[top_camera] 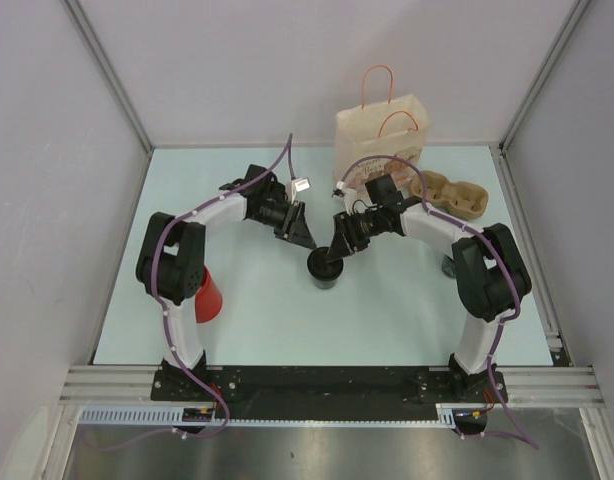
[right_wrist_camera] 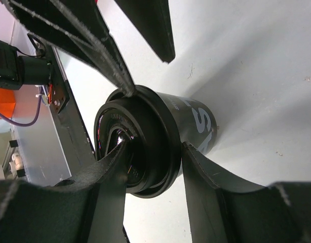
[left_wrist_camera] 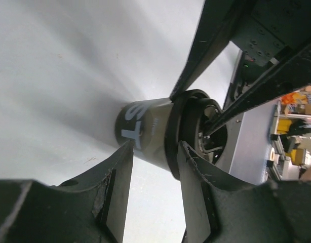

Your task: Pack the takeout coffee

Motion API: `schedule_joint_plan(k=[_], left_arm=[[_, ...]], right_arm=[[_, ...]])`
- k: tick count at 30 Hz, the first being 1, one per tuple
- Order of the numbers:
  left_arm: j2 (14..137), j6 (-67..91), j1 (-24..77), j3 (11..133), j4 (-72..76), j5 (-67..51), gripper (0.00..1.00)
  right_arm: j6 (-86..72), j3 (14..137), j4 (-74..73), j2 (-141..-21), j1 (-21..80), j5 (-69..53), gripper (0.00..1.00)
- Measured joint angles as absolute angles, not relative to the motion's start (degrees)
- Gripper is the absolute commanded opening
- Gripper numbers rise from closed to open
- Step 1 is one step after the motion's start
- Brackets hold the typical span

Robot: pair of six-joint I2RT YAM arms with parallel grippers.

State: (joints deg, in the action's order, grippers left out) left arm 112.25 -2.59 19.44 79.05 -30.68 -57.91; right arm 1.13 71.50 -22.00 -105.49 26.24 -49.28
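A black takeout coffee cup (top_camera: 324, 270) with white lettering stands in the middle of the table, capped by a black lid (right_wrist_camera: 163, 134). My right gripper (right_wrist_camera: 152, 146) is shut on that lid, one finger on its recessed top and the other against the cup wall (right_wrist_camera: 198, 121) just under the rim. My left gripper (left_wrist_camera: 155, 146) comes at the cup (left_wrist_camera: 143, 126) from the other side and is open. One of its tips reaches the lid's rim (left_wrist_camera: 177, 132) and the other is still clear of the cup, with bare table showing between its fingers. In the top view the two grippers, left (top_camera: 305, 240) and right (top_camera: 337, 250), meet over the cup.
A brown paper bag (top_camera: 382, 140) with orange handles stands at the back, right of centre. A cardboard cup carrier (top_camera: 452, 192) lies to its right. A red cup (top_camera: 208, 297) sits by the left arm's elbow. Grey walls enclose the table on three sides.
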Motion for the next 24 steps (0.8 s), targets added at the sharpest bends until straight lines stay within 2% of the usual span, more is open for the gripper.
schedule_joint_plan(k=[24], left_arm=[[112.4, -6.1, 19.9, 78.7, -33.2, -59.2, 0.39]], right_arm=[[1.2, 71.7, -22.0, -105.5, 26.5, -48.9, 0.47]])
